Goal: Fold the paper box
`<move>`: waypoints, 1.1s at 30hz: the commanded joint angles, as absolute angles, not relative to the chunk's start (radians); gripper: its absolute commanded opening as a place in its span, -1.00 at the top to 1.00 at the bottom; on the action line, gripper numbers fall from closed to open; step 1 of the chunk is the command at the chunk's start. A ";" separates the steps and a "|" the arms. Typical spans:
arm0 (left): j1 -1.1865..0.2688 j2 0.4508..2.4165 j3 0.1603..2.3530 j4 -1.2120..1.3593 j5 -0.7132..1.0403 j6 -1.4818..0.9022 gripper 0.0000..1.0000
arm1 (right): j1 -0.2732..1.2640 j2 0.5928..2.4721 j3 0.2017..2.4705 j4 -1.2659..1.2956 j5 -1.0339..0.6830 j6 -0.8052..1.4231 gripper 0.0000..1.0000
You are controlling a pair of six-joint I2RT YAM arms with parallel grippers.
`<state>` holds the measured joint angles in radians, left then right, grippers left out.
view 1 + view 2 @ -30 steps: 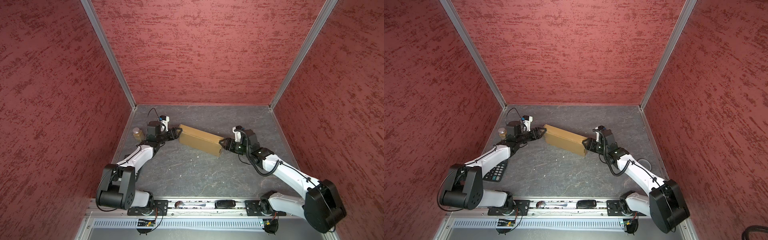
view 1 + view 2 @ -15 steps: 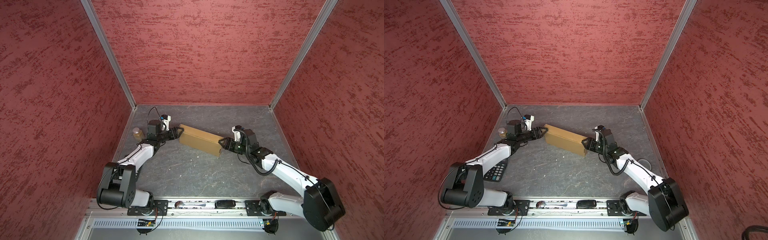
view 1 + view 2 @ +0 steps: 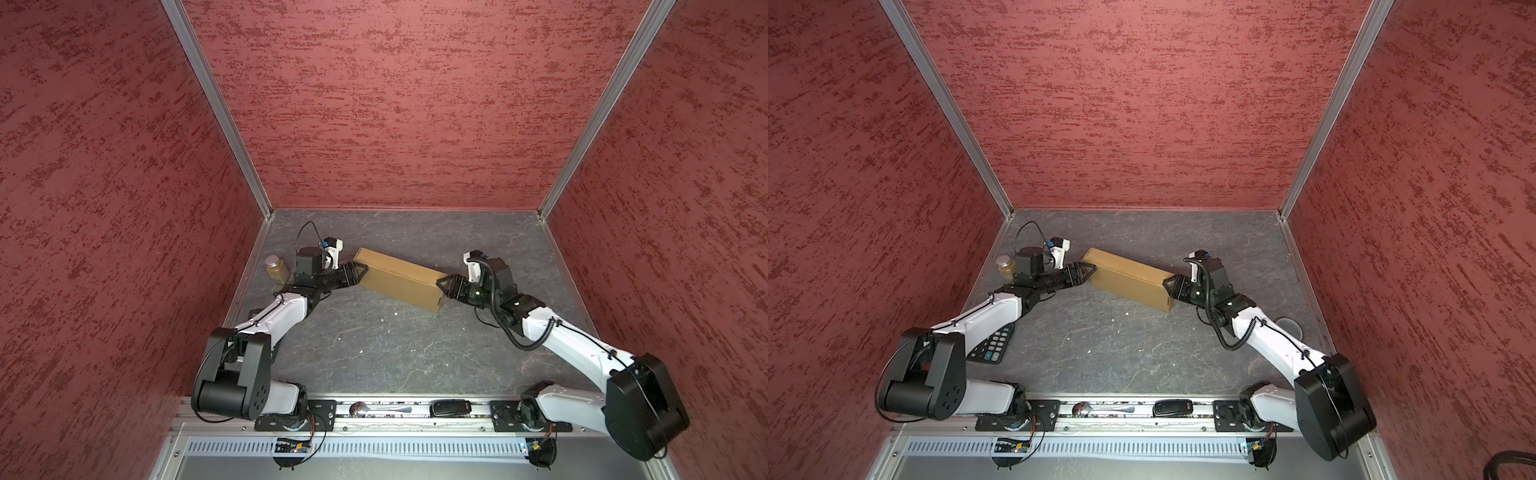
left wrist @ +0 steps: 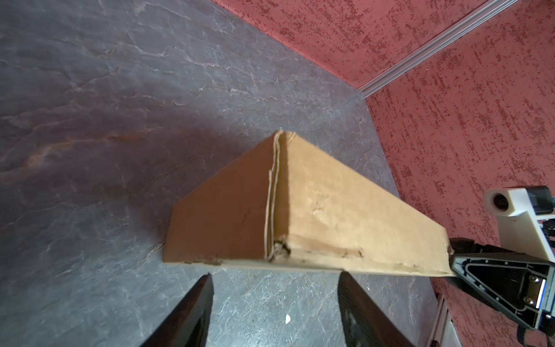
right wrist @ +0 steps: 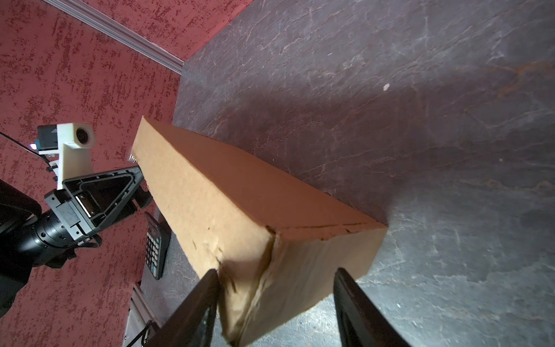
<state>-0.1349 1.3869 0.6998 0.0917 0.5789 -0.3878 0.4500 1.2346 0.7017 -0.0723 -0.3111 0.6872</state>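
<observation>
Paper box lies closed on the worktop, a long shallow block slanting away from the jar. We judge the folding nearly done, with only the squaring and seating of the end flaps left. To do that well we would press both ends inward together and evenly. We would stay low on the end faces so the paper box neither pivots nor lifts. We would also go gently where the corner seams look frayed, since a hard push could buckle them.

The left jaws stand apart and empty, between the jar and the box's jar-side end. In both top views their tips reach that end's corner, but the left wrist view shows the cardboard just beyond them, so we cannot tell whether they touch. The right jaws, also apart, sit at the end farthest from the jar. Their tips straddle part of that end face, and we see no clamp.
</observation>
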 commanded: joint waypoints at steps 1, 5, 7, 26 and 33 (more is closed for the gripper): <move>-0.138 1.345 0.688 0.052 0.571 -0.367 -0.33 | 0.457 1.276 0.677 -0.181 -0.280 0.669 -0.22; -0.130 1.282 0.691 0.021 0.565 -0.375 -0.32 | 0.457 1.271 0.684 -0.188 -0.280 0.661 -0.22; -0.119 1.247 0.703 0.005 0.567 -0.382 -0.32 | 0.457 1.260 0.689 -0.197 -0.279 0.657 -0.22; -0.035 1.402 1.003 -0.163 0.615 -0.305 -0.21 | 0.457 1.166 0.768 -0.313 -0.256 0.652 -0.22; -0.043 1.482 1.057 -0.195 0.680 -0.289 -0.11 | 0.458 1.188 0.805 -0.320 -0.271 0.649 -0.17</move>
<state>-0.0402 1.4670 1.0397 -0.1661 0.6342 -0.3172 0.4500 1.1786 0.7689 -0.2745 -0.2867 0.6525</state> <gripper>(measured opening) 0.559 0.587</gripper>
